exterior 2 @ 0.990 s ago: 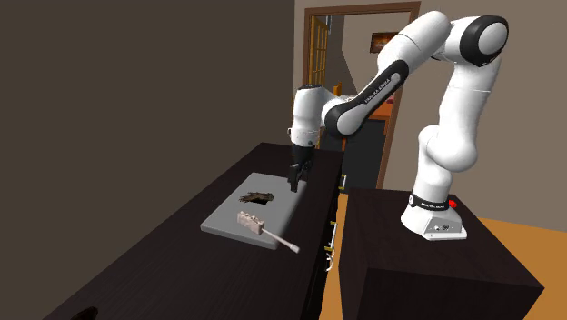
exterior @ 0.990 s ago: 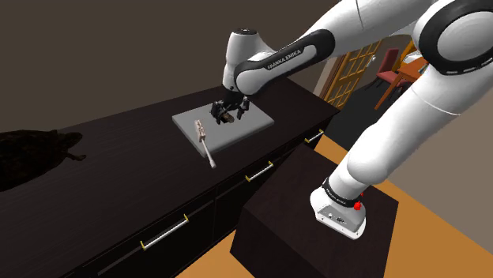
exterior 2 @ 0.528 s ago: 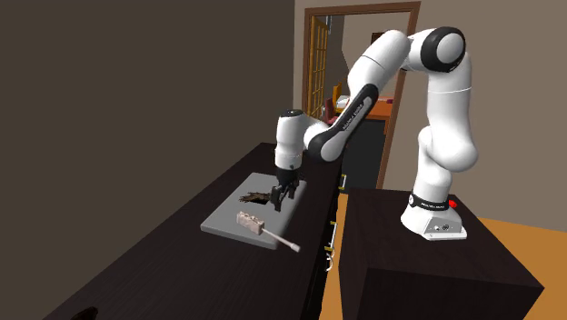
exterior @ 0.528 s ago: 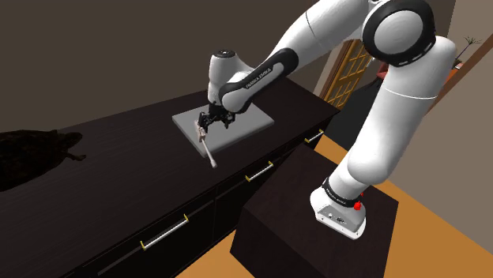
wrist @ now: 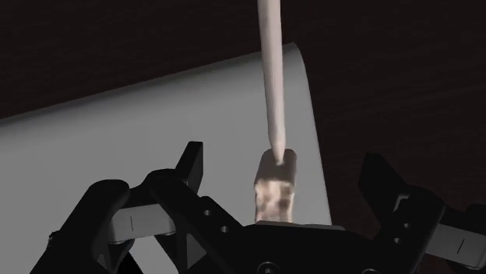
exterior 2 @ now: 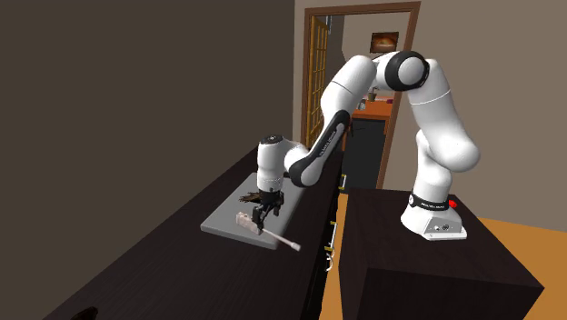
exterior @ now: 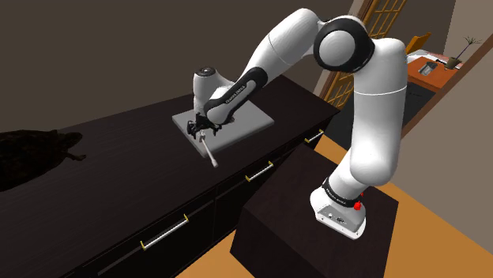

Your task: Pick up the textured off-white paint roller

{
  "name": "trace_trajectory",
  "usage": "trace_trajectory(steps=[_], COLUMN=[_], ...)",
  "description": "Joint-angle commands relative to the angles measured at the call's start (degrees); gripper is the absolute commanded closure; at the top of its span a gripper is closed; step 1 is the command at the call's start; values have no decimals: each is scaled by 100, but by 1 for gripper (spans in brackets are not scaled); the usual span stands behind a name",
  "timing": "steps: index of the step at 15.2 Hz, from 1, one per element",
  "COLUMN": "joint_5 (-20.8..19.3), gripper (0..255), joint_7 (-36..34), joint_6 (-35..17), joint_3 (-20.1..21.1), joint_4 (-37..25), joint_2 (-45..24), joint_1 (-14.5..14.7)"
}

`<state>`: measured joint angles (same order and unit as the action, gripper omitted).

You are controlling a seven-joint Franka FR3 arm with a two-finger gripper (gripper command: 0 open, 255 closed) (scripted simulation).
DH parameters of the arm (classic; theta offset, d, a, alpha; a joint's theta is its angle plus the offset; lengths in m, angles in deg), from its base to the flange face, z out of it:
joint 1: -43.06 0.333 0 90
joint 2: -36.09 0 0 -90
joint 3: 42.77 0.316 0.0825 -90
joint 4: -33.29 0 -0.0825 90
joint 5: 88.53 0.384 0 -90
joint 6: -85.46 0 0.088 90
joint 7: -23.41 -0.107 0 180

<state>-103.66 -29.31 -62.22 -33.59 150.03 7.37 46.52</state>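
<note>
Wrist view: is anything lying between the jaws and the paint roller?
Nothing. In the wrist view the open jaws stand either side of the paint roller. Only bare grey board and dark countertop show in the gaps.

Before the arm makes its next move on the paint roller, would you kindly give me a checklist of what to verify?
1. Jaws of the black gripper open: ok, they stand apart.
2. Textured off-white paint roller between the jaws: ok, not yet clasped.
3. Roller lying on the flat grey mat: ok, its handle reaches over the mat's edge.
4. Gripper low enough to close: cannot tell.
5. Small dark object apart from the roller: ok.
</note>
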Motion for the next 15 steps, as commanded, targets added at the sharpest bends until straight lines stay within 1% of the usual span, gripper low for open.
trace_trajectory(steps=[1,8,10,11,15], joint_5=[-97,-216,-225,-225,-228], gripper=[0,0,0,255,255], joint_7=[-135,-245,-254,-259,-263], joint_6=[-70,-407,-434,-433,-441], joint_3=[-123,-248,-258,-258,-261], joint_4=[-384,-511,-523,-521,-515], joint_2=[-467,-930,-969,-967,-970], joint_1=[85,177,185,189,192])
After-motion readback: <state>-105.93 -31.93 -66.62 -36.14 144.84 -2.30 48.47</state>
